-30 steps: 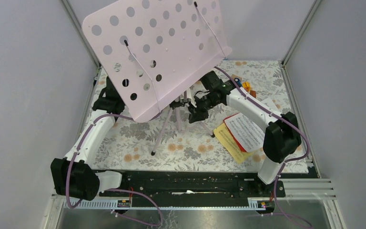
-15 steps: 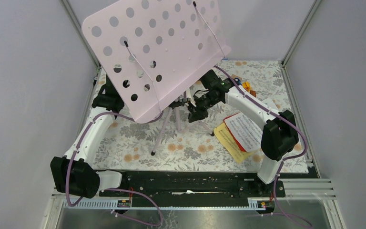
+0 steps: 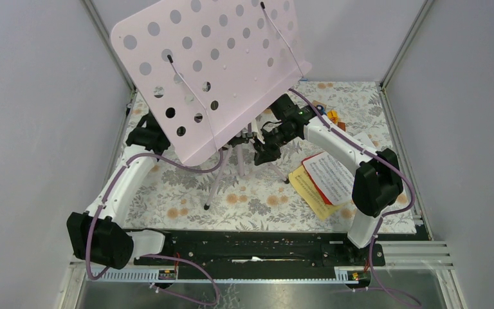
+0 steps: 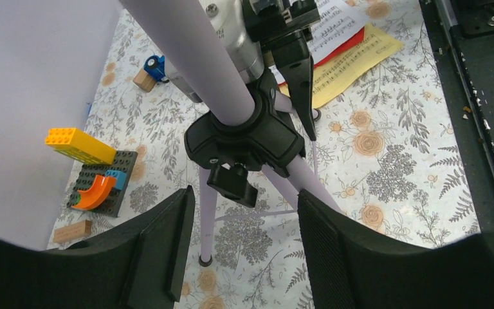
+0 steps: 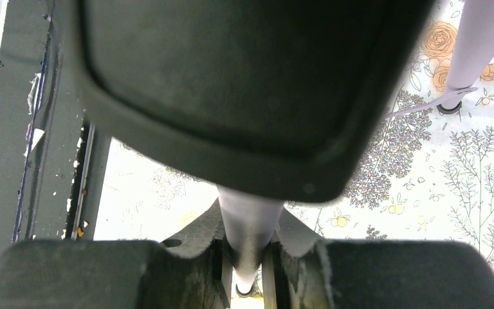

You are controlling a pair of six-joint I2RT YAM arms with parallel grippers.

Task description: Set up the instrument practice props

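The pale pink perforated panel (image 3: pixel 212 71) stands tilted on its lilac tripod (image 3: pixel 217 180). My right gripper (image 3: pixel 261 150) is shut on a tripod leg just below the black hub; the right wrist view shows the lilac leg (image 5: pixel 247 225) pinched between the jaws (image 5: pixel 247 273). My left gripper (image 4: pixel 241 251) is open and empty, just short of the black hub (image 4: pixel 244 138) and its knob (image 4: pixel 231 183); the panel hides it in the top view. White (image 3: pixel 330 174), red (image 3: pixel 313 183) and yellow (image 3: pixel 307 190) sheet-music pages lie stacked on the cloth at the right.
Orange-yellow toy blocks on a dark base (image 4: pixel 93 174) and a small cork piece (image 4: pixel 72 230) lie by the back wall. A small blue-and-wood item (image 4: pixel 151 67) lies nearby. The floral cloth (image 3: pixel 257 199) covers the table. The black rail (image 3: pixel 257 248) runs along the near edge.
The left arm has shifted slightly and its cable sags lower under the panel. The panel has tipped a little. The right gripper keeps its hold.
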